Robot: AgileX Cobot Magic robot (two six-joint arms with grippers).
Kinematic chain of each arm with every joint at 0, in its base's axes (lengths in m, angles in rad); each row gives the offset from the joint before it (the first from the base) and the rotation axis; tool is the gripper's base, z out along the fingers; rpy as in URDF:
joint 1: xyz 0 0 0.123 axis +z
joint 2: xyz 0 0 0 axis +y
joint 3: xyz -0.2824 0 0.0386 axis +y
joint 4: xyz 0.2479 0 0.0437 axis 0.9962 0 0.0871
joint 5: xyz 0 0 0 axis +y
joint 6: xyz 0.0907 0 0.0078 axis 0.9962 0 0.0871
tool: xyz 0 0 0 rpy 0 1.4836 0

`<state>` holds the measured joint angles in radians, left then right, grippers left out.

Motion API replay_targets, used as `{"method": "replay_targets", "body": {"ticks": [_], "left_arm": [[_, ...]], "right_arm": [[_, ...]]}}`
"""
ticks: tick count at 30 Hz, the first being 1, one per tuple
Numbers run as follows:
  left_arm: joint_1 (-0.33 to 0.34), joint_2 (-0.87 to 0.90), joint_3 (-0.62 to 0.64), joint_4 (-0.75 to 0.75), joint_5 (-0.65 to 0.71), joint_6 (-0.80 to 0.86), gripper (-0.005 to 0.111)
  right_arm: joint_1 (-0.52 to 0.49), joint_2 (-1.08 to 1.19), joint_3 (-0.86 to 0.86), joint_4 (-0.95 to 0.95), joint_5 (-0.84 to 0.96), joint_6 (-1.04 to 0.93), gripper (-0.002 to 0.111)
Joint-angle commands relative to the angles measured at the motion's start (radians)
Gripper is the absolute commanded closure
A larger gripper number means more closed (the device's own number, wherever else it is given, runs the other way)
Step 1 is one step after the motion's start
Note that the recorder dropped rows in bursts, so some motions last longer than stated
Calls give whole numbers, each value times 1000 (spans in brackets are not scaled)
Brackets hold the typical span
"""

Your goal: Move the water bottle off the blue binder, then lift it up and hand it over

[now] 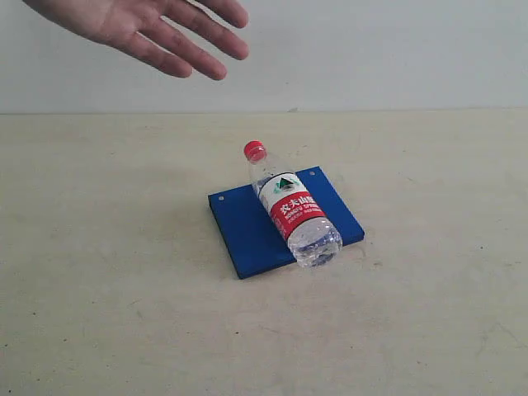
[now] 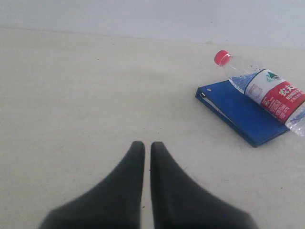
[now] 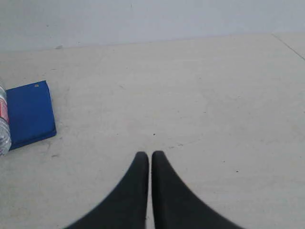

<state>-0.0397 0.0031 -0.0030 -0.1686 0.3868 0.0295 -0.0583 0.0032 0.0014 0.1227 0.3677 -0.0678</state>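
The water bottle (image 1: 289, 204) lies on its side across the blue binder (image 1: 243, 227), red cap toward the far wall, its base overhanging the binder's near edge. The left wrist view shows the bottle (image 2: 267, 90) and binder (image 2: 240, 112) some way off from my left gripper (image 2: 147, 145), which is shut with nothing in it. My right gripper (image 3: 150, 155) is also shut and empty; the binder (image 3: 28, 114) and a sliver of the bottle (image 3: 3, 125) sit at the edge of its view. Neither gripper shows in the exterior view.
A person's open hand (image 1: 157, 29) hovers above the far left of the beige table (image 1: 99, 272). A pale wall runs behind the table. A seam in the tabletop (image 3: 288, 45) shows in the right wrist view.
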Motion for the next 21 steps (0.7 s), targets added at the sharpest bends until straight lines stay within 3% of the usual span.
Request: {"method": "replay_targets", "body": {"ticks": [1, 15, 21], "left_arm": [[-5, -3, 3, 4, -4, -7, 102], [-5, -3, 3, 4, -4, -7, 102], [-5, -3, 3, 4, -4, -7, 102]], "right_arm": [[-1, -3, -1, 0, -39, 3, 109], [-1, -3, -1, 24, -75, -7, 109], [-1, -3, -1, 493, -181, 178, 109]]}}
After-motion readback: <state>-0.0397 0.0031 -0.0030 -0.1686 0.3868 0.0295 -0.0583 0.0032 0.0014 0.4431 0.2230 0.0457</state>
